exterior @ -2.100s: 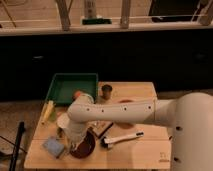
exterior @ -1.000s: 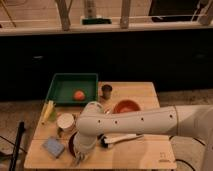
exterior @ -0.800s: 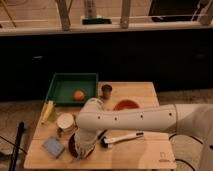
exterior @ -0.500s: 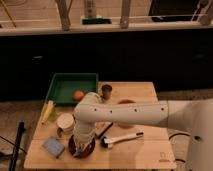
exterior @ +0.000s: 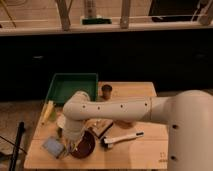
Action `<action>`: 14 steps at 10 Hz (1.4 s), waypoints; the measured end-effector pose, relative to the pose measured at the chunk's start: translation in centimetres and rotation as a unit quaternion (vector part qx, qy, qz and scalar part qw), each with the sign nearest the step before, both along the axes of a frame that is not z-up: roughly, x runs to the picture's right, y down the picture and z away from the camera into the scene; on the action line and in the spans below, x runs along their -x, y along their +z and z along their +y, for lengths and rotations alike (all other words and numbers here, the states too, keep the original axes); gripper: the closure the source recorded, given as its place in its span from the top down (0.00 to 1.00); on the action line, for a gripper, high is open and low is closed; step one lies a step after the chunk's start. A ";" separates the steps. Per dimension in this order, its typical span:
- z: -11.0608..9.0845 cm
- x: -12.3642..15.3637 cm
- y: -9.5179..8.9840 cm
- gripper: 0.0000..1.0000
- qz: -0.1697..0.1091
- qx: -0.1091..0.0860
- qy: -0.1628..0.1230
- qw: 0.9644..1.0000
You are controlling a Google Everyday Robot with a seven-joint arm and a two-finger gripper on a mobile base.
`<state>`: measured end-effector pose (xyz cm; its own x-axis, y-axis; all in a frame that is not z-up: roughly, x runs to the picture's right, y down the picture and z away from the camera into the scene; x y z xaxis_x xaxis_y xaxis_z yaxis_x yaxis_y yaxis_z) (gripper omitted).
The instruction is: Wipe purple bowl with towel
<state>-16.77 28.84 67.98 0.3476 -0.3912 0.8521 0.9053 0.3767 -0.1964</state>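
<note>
The purple bowl [exterior: 85, 145], dark, glossy and reddish-brown, sits near the front left of the wooden table [exterior: 145, 155]. My big white arm [exterior: 120, 109] reaches in from the right, bends at an elbow near the tray and drops to the bowl. The gripper [exterior: 71, 144] is down at the bowl's left rim, by the sponge. The towel is hidden; I cannot make it out under the gripper.
A green tray [exterior: 70, 85] stands at the back left, with a small dark cup [exterior: 106, 91] beside it. A white-handled brush [exterior: 121, 138] lies right of the bowl. A blue-grey sponge [exterior: 52, 146] lies to its left. A yellow object [exterior: 47, 111] and a white bowl [exterior: 60, 121] are at the left edge.
The arm's elbow has swung back and up toward the tray and now covers the orange thing in it and most of the orange-red dish. The gripper stays at the bowl.
</note>
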 end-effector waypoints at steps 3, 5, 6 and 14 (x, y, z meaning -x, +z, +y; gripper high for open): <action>0.9 -1.3 -1.6 0.00 0.018 0.000 0.003 1.000; 1.0 -3.5 -2.4 0.00 0.045 -0.004 0.009 0.999; 1.0 -5.0 -2.8 0.00 0.065 -0.007 0.014 0.998; -1.2 -4.4 -0.2 0.00 0.073 -0.030 -0.006 0.997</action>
<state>-12.33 27.66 67.76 0.4614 -0.4451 0.7675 0.8731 0.3815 -0.3036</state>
